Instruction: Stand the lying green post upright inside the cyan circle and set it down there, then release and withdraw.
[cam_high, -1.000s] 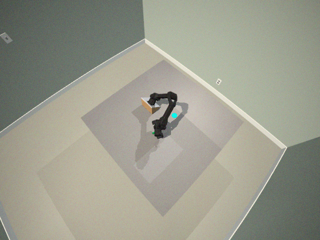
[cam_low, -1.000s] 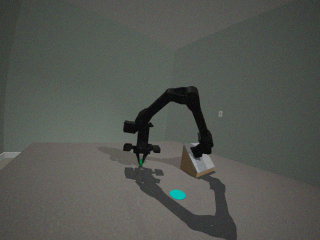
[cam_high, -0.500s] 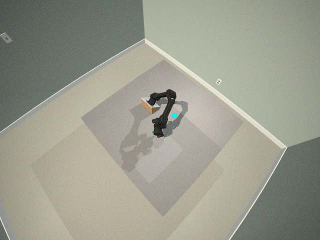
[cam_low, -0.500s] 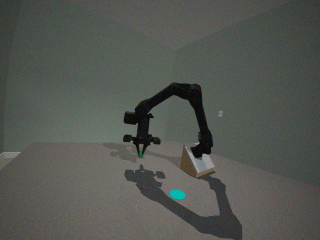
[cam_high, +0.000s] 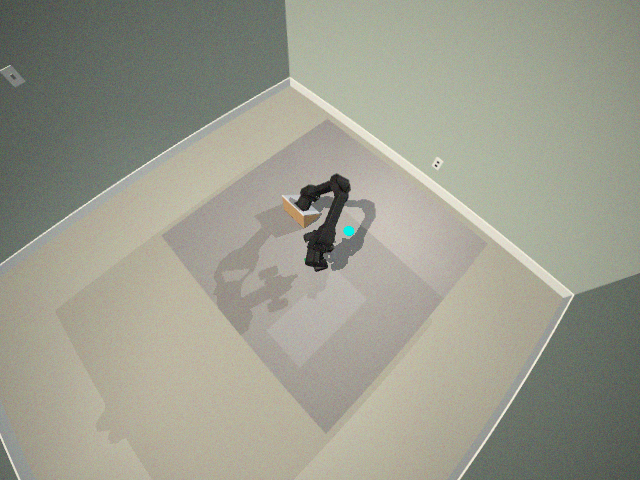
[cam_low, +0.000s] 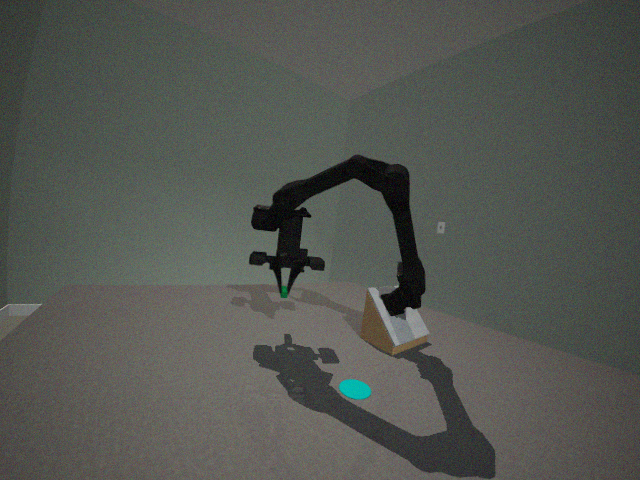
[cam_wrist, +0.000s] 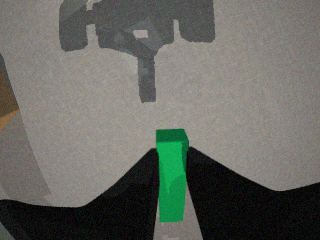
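The green post (cam_low: 284, 292) (cam_wrist: 172, 185) is between the two black fingertips, off the table, and looks roughly level, not upright. None of the post (cam_high: 305, 260) shows beside the gripper in the top view. My gripper (cam_low: 284, 290) (cam_wrist: 171, 154) points down and is shut on the post, with a finger on each long side. The cyan circle (cam_high: 348, 230) (cam_low: 355, 389) lies flat on the table with nothing on it. In the exterior view it is nearer the camera and to the right of the gripper. It is out of the wrist view.
The arm's wedge-shaped base (cam_high: 293, 212) (cam_low: 378, 325) has a wooden side and a pale top; it stands behind the circle in the exterior view. Its brown side (cam_wrist: 7, 92) shows at the wrist view's left edge. Dark arm shadows cross the table (cam_high: 392, 258) (cam_low: 155, 392).
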